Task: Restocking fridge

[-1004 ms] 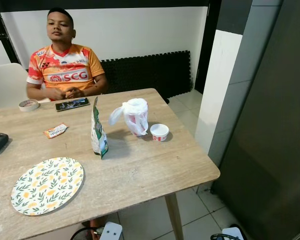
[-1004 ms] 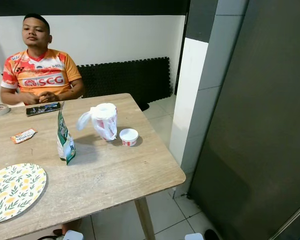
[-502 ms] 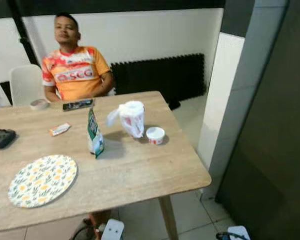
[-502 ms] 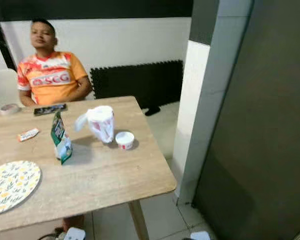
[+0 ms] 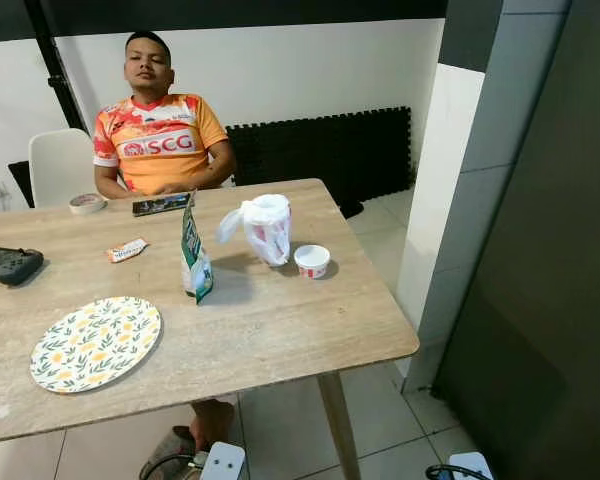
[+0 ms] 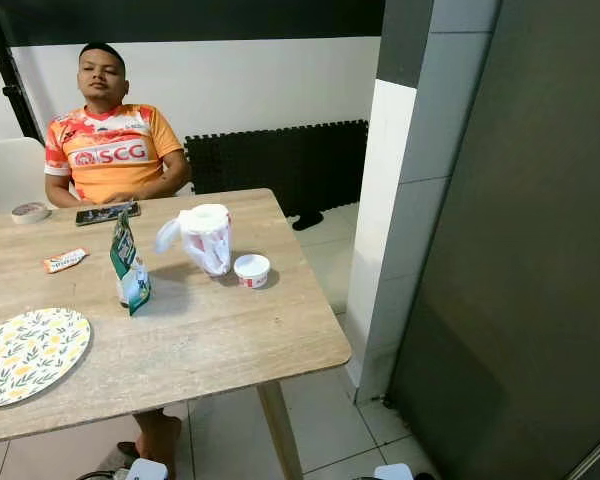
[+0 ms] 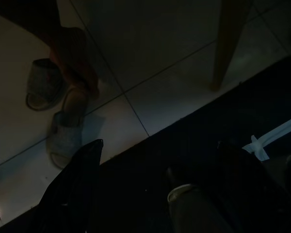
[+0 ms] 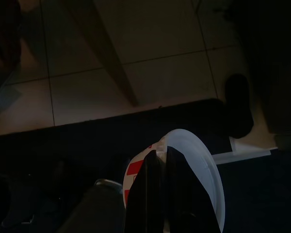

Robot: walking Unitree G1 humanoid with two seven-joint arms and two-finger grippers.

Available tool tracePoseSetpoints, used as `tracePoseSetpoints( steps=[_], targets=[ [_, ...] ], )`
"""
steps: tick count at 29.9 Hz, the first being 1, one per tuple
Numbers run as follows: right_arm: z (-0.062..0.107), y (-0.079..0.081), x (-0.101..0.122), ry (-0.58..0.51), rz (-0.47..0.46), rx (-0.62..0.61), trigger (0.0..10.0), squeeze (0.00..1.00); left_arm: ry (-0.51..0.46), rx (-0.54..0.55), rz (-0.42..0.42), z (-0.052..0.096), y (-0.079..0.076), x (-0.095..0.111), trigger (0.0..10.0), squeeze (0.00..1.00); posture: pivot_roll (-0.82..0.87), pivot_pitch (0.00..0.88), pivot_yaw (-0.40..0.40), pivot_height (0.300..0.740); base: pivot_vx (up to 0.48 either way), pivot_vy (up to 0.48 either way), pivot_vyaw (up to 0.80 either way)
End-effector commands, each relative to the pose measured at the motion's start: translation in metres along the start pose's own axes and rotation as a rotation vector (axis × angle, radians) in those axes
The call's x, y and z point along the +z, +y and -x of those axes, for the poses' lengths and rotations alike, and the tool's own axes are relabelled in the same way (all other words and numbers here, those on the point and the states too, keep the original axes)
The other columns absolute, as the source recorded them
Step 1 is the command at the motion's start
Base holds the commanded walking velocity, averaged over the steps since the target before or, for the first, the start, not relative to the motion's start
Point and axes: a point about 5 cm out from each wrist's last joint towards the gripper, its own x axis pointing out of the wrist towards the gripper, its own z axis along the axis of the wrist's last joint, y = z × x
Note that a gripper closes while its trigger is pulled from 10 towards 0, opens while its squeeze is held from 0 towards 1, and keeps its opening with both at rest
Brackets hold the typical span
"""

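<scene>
My right pincer (image 8: 160,194) hangs low over the floor tiles, fingers clamped on a white-and-red cup (image 8: 194,165). My left pincer (image 7: 155,194) hangs idle, spread open. Another cup (image 5: 312,261) sits on the table (image 5: 280,340).

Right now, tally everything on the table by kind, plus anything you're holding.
Plate: 1
Green pouch: 1
Bagged tub: 1
Small cup: 1
Snack wrapper: 1
Phone: 1
Tape roll: 1
Controller: 1
White-and-red cup in right gripper: 1
Total: 9
</scene>
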Motion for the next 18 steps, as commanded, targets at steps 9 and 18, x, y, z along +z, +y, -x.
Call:
tracePoseSetpoints(
  steps=[9, 18],
  targets=[
    [0.0005, -0.0003, -0.004, 0.015, -0.017, 0.003, 10.0, 0.0, 0.003, 0.0, 0.006, -0.0001, 0.0005, -0.0005, 10.0, 0.0, -0.03, 0.096, 0.006, 0.74, 0.0, 0.0, -0.79],
    [0.0003, -0.0004, -0.0028, 0.013, -0.019, 0.004, 10.0, 0.0, 0.002, -0.001, 0.005, 0.0002, 0.0006, -0.0011, 10.0, 0.0, -0.03, 0.094, 0.007, 0.74, 0.0, 0.0, -0.79]
  ],
)
